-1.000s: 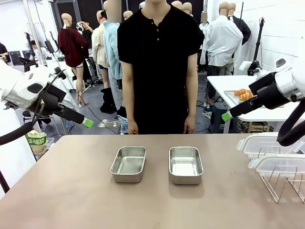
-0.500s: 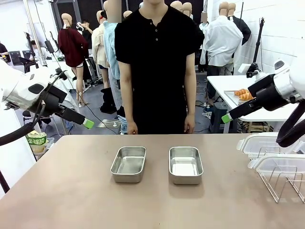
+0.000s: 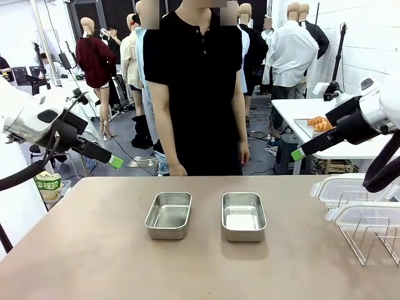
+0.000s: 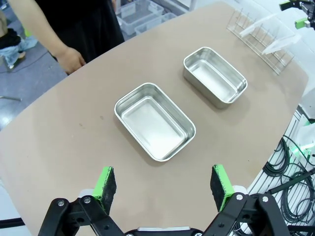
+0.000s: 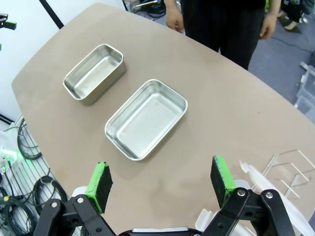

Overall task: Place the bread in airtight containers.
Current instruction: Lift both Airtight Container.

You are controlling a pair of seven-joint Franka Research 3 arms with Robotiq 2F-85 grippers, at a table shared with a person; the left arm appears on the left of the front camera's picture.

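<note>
Two steel airtight containers stand empty and lidless side by side mid-table: one on the left (image 3: 169,214) (image 4: 155,121) (image 5: 93,71), one on the right (image 3: 243,215) (image 4: 215,76) (image 5: 146,119). Their clear lids (image 3: 359,203) lean in a wire rack at the table's right edge. The bread (image 3: 319,123) lies on a tray on a white side table behind the right arm. My left gripper (image 3: 114,161) (image 4: 162,182) hangs open, high off the table's left. On the opposite side, my right gripper (image 3: 298,153) (image 5: 160,183) is open and raised just as high. Neither holds anything.
A person in a black shirt (image 3: 194,87) stands at the far edge, one hand (image 3: 178,169) near the table. The wire rack (image 3: 369,240) takes up the far right corner. Bare tabletop (image 3: 94,250) surrounds the tins.
The person has shifted to the left and turned, one arm swinging away from the table edge. Both arms and the tins have stayed still.
</note>
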